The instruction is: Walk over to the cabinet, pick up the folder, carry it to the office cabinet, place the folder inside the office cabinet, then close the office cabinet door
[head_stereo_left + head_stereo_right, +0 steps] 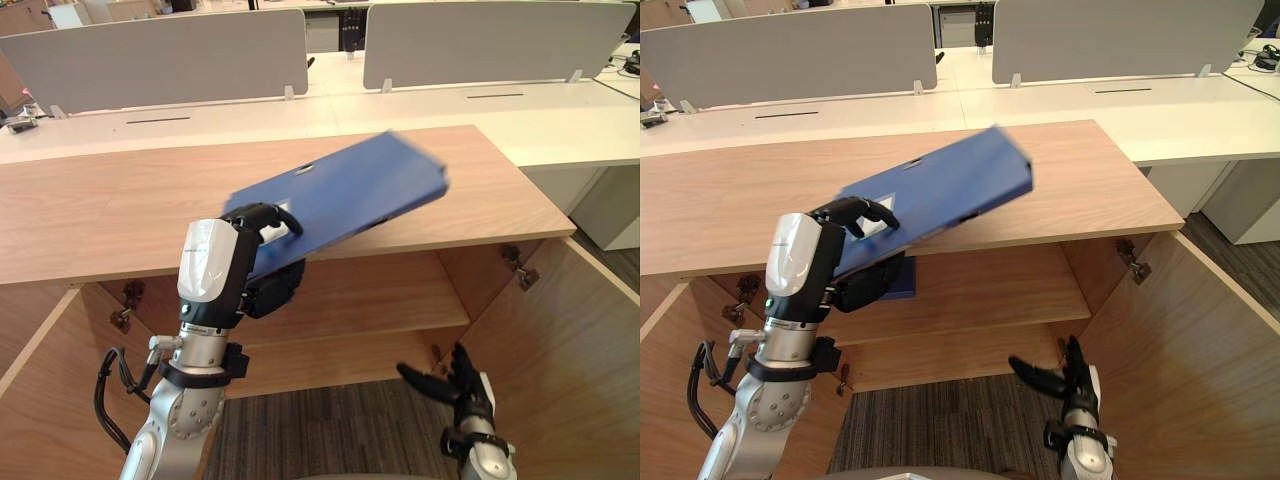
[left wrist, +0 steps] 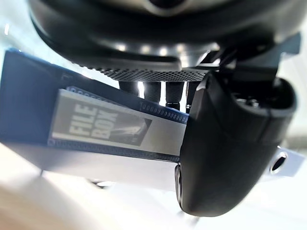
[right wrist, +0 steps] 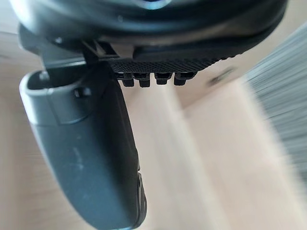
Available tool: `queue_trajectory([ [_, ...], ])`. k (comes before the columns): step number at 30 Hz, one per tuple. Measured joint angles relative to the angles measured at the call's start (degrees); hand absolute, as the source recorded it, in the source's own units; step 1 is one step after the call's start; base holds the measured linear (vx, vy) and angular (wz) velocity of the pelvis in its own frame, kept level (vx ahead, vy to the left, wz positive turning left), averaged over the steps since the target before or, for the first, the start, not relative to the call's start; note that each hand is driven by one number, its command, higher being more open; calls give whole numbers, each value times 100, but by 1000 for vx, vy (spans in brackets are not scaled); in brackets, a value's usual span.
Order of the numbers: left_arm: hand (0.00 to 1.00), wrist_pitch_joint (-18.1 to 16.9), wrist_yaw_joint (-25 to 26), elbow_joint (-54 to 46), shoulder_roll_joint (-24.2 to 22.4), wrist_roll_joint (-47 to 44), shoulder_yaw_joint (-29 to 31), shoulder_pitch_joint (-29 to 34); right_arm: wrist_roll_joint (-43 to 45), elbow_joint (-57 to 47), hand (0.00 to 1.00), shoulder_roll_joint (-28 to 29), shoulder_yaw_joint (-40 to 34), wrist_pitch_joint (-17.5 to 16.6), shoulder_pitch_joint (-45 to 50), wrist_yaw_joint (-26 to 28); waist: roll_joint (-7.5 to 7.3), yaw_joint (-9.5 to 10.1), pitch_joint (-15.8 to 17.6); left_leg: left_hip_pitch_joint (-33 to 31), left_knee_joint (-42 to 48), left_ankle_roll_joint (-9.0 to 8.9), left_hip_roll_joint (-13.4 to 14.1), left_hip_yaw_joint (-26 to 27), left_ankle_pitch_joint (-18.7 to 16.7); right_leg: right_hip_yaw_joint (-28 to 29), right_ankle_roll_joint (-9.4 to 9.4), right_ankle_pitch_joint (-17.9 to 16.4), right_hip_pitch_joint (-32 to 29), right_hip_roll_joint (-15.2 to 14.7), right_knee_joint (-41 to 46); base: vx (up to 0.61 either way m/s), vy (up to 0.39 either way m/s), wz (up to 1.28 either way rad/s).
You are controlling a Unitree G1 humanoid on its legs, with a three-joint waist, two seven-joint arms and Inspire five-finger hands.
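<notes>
A blue folder (image 1: 345, 195) is held tilted in the air above the front edge of the wooden office cabinet (image 1: 120, 215), its far end raised toward the right. My left hand (image 1: 262, 262) is shut on its near spine end, fingers over the top and thumb below; the left wrist view shows the thumb (image 2: 225, 148) against the labelled spine (image 2: 96, 127). Both cabinet doors stand open, the right door (image 1: 580, 340) swung out. My right hand (image 1: 458, 382) hangs low before the cabinet's opening, fingers spread and holding nothing.
Inside the cabinet a wooden shelf (image 1: 380, 295) runs across, with a small blue item (image 1: 902, 282) lying on it behind my left hand. White desks (image 1: 560, 120) with grey divider screens (image 1: 165, 55) stand behind. Dark carpet (image 1: 330, 425) lies below.
</notes>
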Motion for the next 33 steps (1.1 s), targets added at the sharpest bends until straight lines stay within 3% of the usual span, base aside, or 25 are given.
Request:
queue_trajectory([
  [5,0,-98,-272,-267,-356,-2145,13,196,718,-1876,100,126,-16,-271,167,256,-13,-31,144,-6,51,4,17,37,-42,51,3,1,-6,14,0,-8,-21,-5],
  [6,0,-81,-463,-370,-491,-2942,27,321,1011,-2329,100,148,-47,-384,194,377,-65,-42,198,-22,67,-7,28,45,-57,60,3,1,-20,22,0,-9,-28,-3],
  [9,0,37,-938,-397,-620,-4554,97,467,1486,-2935,100,195,-140,-489,200,620,-115,-52,232,-48,140,-2,46,59,-109,93,4,2,-25,32,0,5,-26,-4],
  [12,0,158,-1148,-396,-683,-5392,103,536,1766,-3172,100,190,-148,-511,179,783,-115,-55,233,-52,144,4,46,81,-126,124,5,3,-48,32,5,4,-14,-6],
  [14,0,364,-1498,-396,-683,-6409,65,560,2077,-3293,100,142,-114,-511,-2,903,-112,-53,234,-100,156,7,47,141,-134,190,20,12,-114,34,33,-7,-18,-13],
  [20,0,621,-2100,-342,-556,-7580,-450,558,2467,-3336,100,-510,393,-536,-873,1167,-103,-48,237,-101,200,18,47,201,-152,259,52,32,-139,30,59,-32,-19,-7],
  [29,0,632,-2509,200,12,-8138,-622,472,2679,-2424,100,-1940,835,-505,-1541,1418,-81,13,218,-196,314,19,18,65,-150,154,86,53,-125,-21,76,-44,-22,7],
  [30,0,632,-2539,262,202,-8174,-622,454,2703,-2202,0,-2276,938,-446,-1645,1462,-73,16,210,-228,327,22,12,44,-149,138,93,60,-138,-29,74,-45,-16,11],
  [33,0,626,-2587,358,698,-8225,-621,432,2775,-1750,0,-3044,1258,-300,-1799,1645,-31,25,135,-325,365,30,4,3,-143,98,94,73,-199,-42,71,-29,-19,9],
])
